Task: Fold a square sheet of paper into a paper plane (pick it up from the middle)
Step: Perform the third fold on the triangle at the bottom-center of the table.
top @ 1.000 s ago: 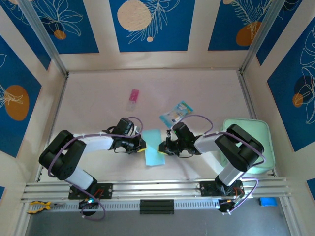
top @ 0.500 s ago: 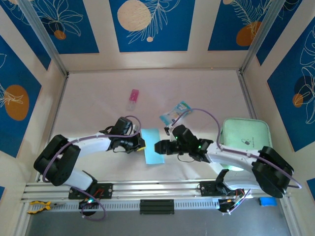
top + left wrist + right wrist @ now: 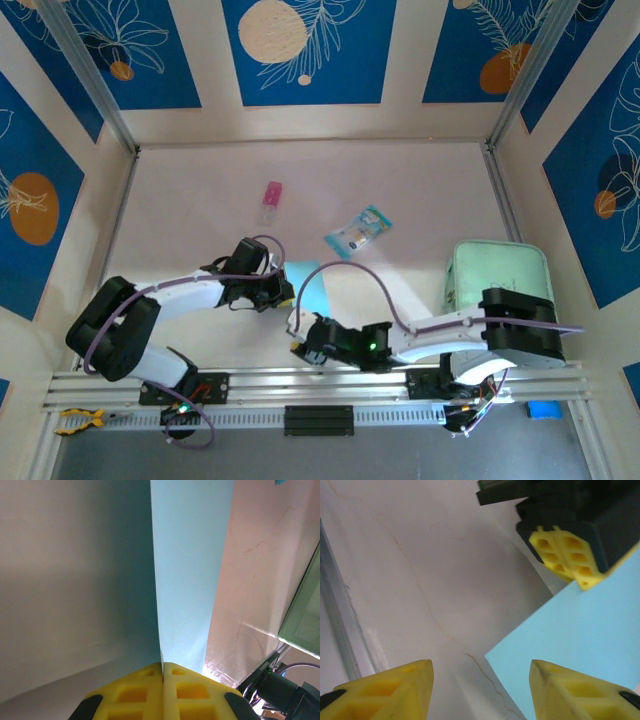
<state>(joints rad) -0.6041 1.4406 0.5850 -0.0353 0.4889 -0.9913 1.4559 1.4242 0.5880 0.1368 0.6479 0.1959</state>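
Bare surface [image 3: 420, 580] lies open between my spread right jaws. Ahead to the right, the square sheet of paper [image 3: 590, 630], pinched in my left jaws, bars the way.

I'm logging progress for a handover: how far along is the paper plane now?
Done: the sheet of paper shows as a narrow strip, not a square, so a first lengthwise fold seems made. In hand: the left gripper is shut on its edge; the right gripper is open at its near corner, not gripping it. Left: no pointed nose or wings show, so most folds remain.
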